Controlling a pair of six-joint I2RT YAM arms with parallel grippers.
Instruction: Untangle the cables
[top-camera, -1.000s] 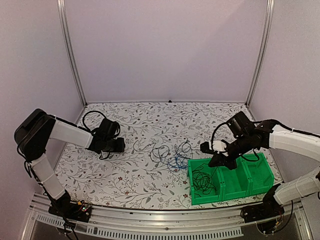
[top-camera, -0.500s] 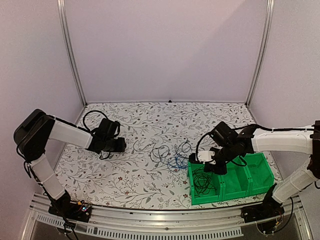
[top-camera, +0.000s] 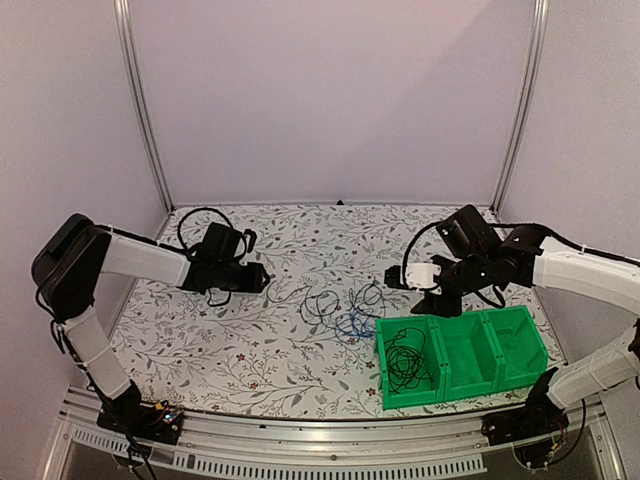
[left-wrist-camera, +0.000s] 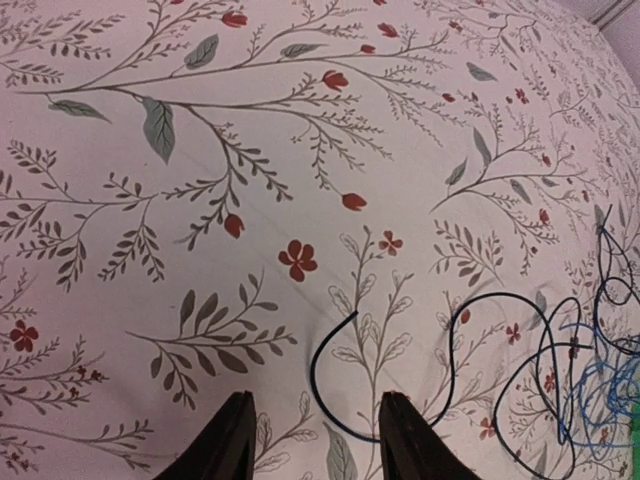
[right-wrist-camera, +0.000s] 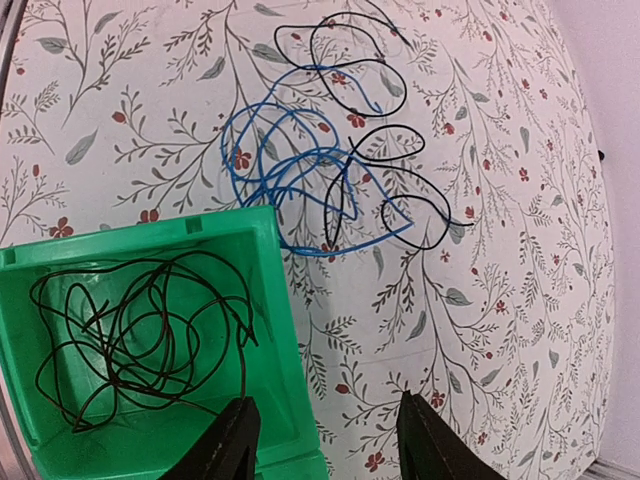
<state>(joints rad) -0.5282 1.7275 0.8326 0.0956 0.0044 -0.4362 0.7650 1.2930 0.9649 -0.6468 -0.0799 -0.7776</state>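
Note:
A tangle of cables lies mid-table: thin black loops and one bright blue cable. A separate black cable sits coiled in the left compartment of the green bin. My right gripper is open and empty, hovering over that bin's far wall and the table beside it. My left gripper is open just left of the tangle. The free end of a black cable curls on the table between its fingers, and nothing is gripped.
The green bin has three compartments, with the middle one and the right one holding nothing. It stands at the table's front right. Metal frame posts rise at the back corners. The tabletop carries a printed vine pattern.
My right gripper has opened and drawn back from over the bin to its far side; the black cable lies in the bin. My left gripper has slid right, toward the tangle.

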